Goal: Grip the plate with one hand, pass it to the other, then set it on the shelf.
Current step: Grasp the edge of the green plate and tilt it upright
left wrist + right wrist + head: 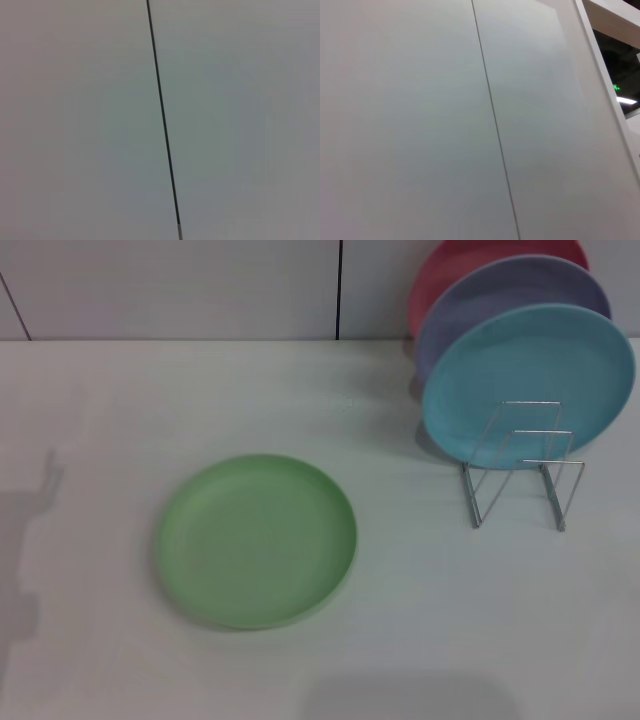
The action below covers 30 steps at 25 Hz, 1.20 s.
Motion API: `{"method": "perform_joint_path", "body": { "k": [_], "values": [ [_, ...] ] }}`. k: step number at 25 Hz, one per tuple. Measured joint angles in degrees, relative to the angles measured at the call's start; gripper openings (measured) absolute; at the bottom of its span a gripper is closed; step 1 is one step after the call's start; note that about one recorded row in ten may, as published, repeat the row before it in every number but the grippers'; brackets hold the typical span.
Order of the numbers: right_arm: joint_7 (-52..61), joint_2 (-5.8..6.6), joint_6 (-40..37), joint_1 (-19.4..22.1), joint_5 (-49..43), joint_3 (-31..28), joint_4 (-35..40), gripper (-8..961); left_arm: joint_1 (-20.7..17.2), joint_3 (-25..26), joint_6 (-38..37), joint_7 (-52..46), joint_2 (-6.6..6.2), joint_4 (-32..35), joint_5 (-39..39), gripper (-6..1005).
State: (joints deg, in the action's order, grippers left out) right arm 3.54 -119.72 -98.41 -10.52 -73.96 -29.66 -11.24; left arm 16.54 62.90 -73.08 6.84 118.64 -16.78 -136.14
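Observation:
The light green plate (256,540) lies flat on the white table, left of centre in the head view. The silver wire shelf (522,465) stands to its right, with upright loops; its front slots hold nothing. Neither gripper shows in any view. Both wrist views show a pale wall panel with a dark seam; the right one also shows a dark opening at its right side.
A sky-blue plate (528,382) stands upright in the back of the rack. Behind it stand a lavender plate (500,295) and a red plate (450,270). A white wall (170,285) closes the table's far edge.

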Motion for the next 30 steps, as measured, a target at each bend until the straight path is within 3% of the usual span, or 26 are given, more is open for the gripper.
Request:
{"method": "perform_joint_path", "body": {
  "k": [9,13,17,20,23,27,30],
  "values": [
    [0.3,0.00,-0.9,-0.6,-0.3,0.1,-0.3,795,0.7,-3.6,0.3,-0.2,0.20,-0.7,-0.5,858],
    [0.2,0.13,-0.6,-0.8,-0.3,0.2,-0.4,794,-0.3,-3.9,7.3,1.8,-0.32,-7.5,-0.5,856],
    [0.2,0.30,0.4,-1.0,-0.5,0.2,-0.1,794,-1.9,0.6,23.1,11.5,-1.26,-21.9,-1.6,854],
    [0.3,0.41,2.0,-1.3,-0.6,0.2,0.2,794,-3.6,6.0,40.2,14.0,-2.53,-35.1,-4.9,853],
    [0.4,0.45,3.5,-1.6,-0.6,0.2,0.4,794,-5.8,10.7,57.1,14.4,-2.96,-48.0,-8.1,851],
    [0.4,0.53,4.9,-2.2,-0.7,0.2,1.0,795,-7.0,18.2,82.4,14.7,-2.04,-62.6,-9.7,850],
    [0.4,0.54,5.6,-2.8,-1.1,0.2,1.7,795,-6.7,22.0,95.5,14.7,-0.90,-67.9,-9.6,848]
  ]
}}
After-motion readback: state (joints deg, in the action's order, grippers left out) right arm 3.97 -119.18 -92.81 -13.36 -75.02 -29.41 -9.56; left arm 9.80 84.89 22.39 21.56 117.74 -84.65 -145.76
